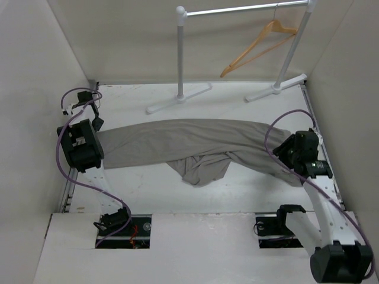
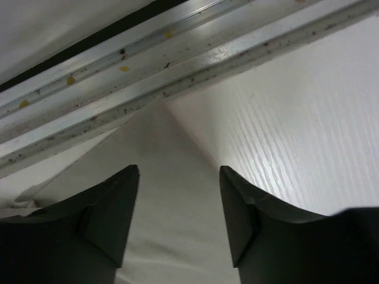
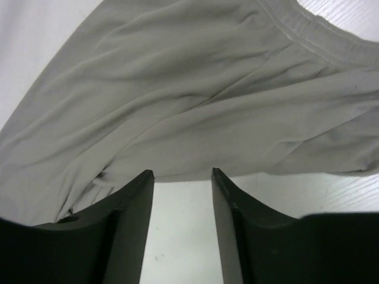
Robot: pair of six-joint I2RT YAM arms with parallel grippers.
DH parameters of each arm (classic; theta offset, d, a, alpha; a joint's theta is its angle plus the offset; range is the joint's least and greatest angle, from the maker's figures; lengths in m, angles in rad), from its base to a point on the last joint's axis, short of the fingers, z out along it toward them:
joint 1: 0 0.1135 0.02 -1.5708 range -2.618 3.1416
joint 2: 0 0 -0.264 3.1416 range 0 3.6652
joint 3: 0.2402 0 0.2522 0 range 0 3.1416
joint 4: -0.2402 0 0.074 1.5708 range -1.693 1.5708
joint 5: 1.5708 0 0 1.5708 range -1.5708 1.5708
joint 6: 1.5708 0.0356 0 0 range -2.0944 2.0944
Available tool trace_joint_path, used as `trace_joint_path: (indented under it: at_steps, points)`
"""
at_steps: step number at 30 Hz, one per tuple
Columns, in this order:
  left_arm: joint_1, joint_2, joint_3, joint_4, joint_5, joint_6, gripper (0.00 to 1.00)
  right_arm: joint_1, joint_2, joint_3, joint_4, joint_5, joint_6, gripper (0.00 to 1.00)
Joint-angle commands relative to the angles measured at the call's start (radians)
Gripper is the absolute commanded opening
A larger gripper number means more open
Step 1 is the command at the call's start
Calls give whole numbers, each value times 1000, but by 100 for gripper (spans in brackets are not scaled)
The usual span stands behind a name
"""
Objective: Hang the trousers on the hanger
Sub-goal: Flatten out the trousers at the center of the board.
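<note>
Grey-taupe trousers (image 1: 177,145) are being seen spread across the table (image 1: 237,189) from left edge to right edge, with one leg bunched near the middle. The left gripper (image 2: 179,171) is being held released, jaws apart over the cloth's left end. The right gripper (image 3: 182,174), also released, is being held over the waistband end. The hanger (image 1: 254,50) is being carried by the rail (image 1: 237,10) at the far right corner. From above, both cloth ends are being hidden by the arms.
</note>
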Motion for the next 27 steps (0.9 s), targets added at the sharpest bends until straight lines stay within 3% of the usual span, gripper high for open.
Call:
trace_joint_path:
  at_steps: [1, 5, 9, 16, 27]
  points:
    - [12, 29, 23, 0, -22, -11, 48, -53, 161, 120, 140, 14, -35, 56]
    - [33, 37, 21, 3, -27, -8, 24, -155, 437, 255, 272, 66, -50, 63]
    - [38, 19, 29, 23, -26, -2, 12, -218, 707, 406, 337, 107, -55, 56]
    - [30, -16, 11, 58, -16, -5, 7, -235, 932, 576, 274, 172, -103, 59]
    - [39, -21, -5, 82, 4, -6, 4, -242, 1090, 657, 232, 6, -116, 53]
